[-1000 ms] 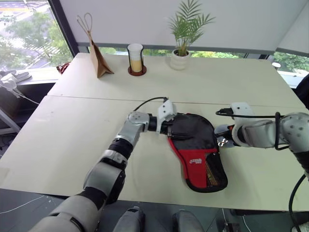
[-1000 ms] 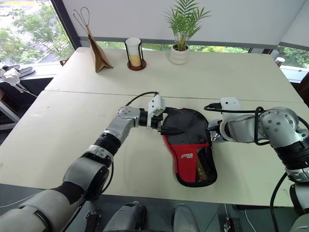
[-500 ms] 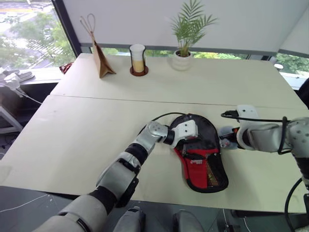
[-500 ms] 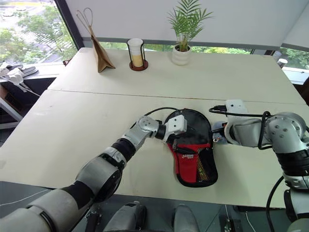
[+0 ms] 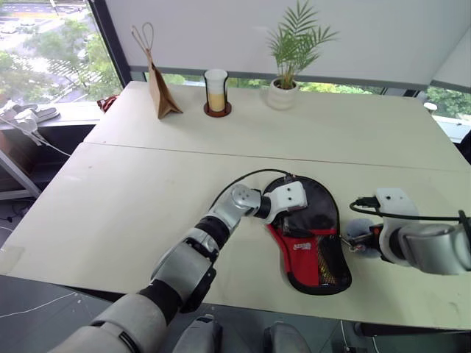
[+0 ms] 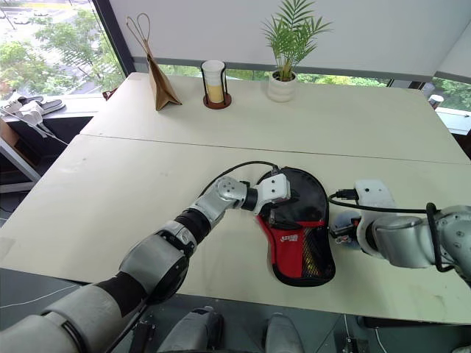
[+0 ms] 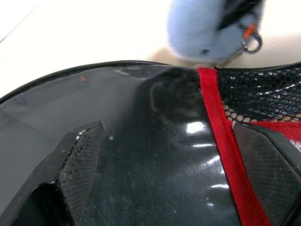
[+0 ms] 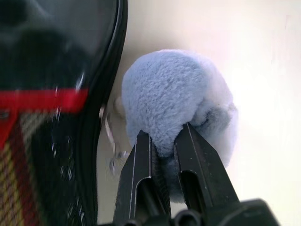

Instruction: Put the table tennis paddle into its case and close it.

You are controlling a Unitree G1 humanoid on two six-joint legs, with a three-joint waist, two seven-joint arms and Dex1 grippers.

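The left hand is spread wide open on the case. The right hand pinches the plush toy, which maybe touches the case.

On the table, my left fingers rest on the case, plush toy just right of it.

Only marking: small white logo on red part of case, near the mesh pocket. Too small to read, letters can't be made out. No other text, labels or nos. readable.
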